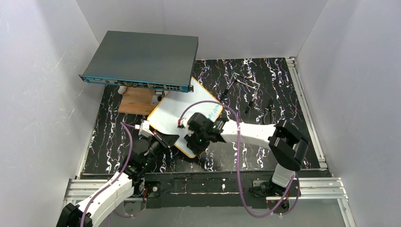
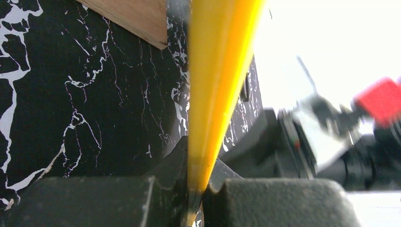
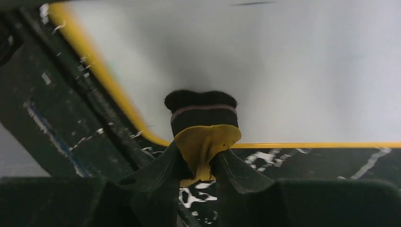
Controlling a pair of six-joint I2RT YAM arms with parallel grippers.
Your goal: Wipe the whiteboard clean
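The whiteboard [image 1: 174, 116], white with a thin yellow frame, lies tilted on the black marbled table, with a trace of green writing [image 1: 213, 112] near its far right corner. My left gripper [image 1: 165, 141] is shut on the board's near left edge; in the left wrist view the yellow frame [image 2: 213, 94] runs straight into the closed jaws of the gripper [image 2: 197, 191]. My right gripper [image 3: 201, 163] is shut on a small eraser [image 3: 203, 127] with a yellow back and black felt. The felt rests on the white surface [image 3: 283, 66] just inside the near corner. From above, the right gripper [image 1: 193, 143] hangs over that corner.
A large dark-grey flat box [image 1: 142, 59] sits raised at the back left, overhanging a brown wooden board [image 1: 136, 100] and the whiteboard's far corner. A thin metal wire stand [image 1: 246, 82] lies at the back right. White walls close in three sides.
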